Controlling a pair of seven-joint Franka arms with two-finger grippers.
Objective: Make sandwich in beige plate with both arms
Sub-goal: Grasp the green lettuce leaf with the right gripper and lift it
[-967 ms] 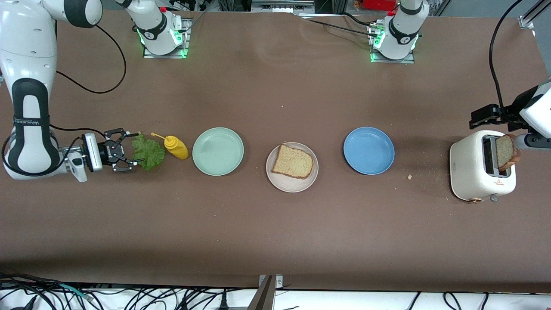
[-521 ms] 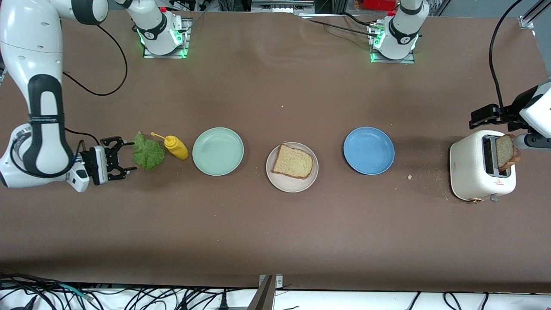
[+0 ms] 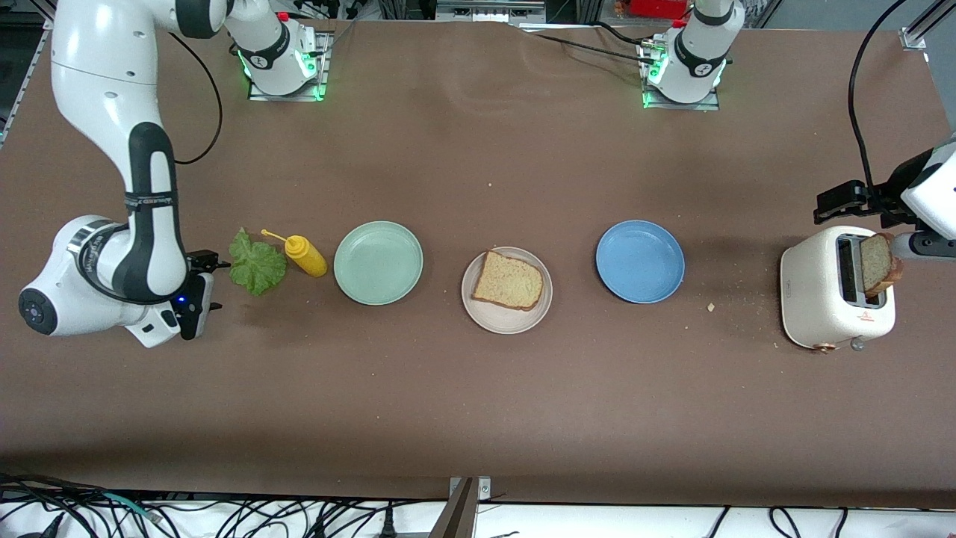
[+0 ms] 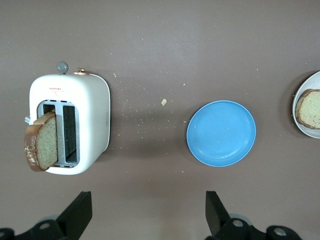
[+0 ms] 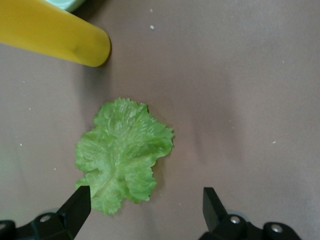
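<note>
A round, shallow beige plate point(image 3: 506, 317) is seen at the middle of the table, and on it one square slice of brown bread point(image 3: 508, 281) with a darker crust is laid flat, turned so that its corners point obliquely across the table rather than along its edges. A second brown slice point(image 3: 878, 263) is stood on edge, tilted, in a slot of a white toaster point(image 3: 825, 299) at the left arm's end of the table; its flat faces are turned toward the table's ends. A crinkled green lettuce leaf point(image 3: 256, 263) is spread flat on the table at the right arm's end, its long axis running roughly nearer-to-farther, just beside a yellow squeeze bottle point(image 3: 305, 255) lying on its side with the thin nozzle pointed at the leaf. A mint-green plate point(image 3: 378, 262) and a blue plate point(image 3: 640, 261) are set on either side of the beige plate, each well apart from it. The right gripper point(image 5: 142, 202) is held low over the leaf's edge with its jaws spread wide and nothing between them, one finger point(image 5: 77, 206) above the leaf's rim. The left gripper point(image 4: 148, 212) is hung over the table between the toaster and the blue plate, its jaws likewise released and bare. The table is covered in a brown, matte sheet point(image 3: 478, 403) speckled with crumbs near the toaster; cables are strewn along the front edge.
</note>
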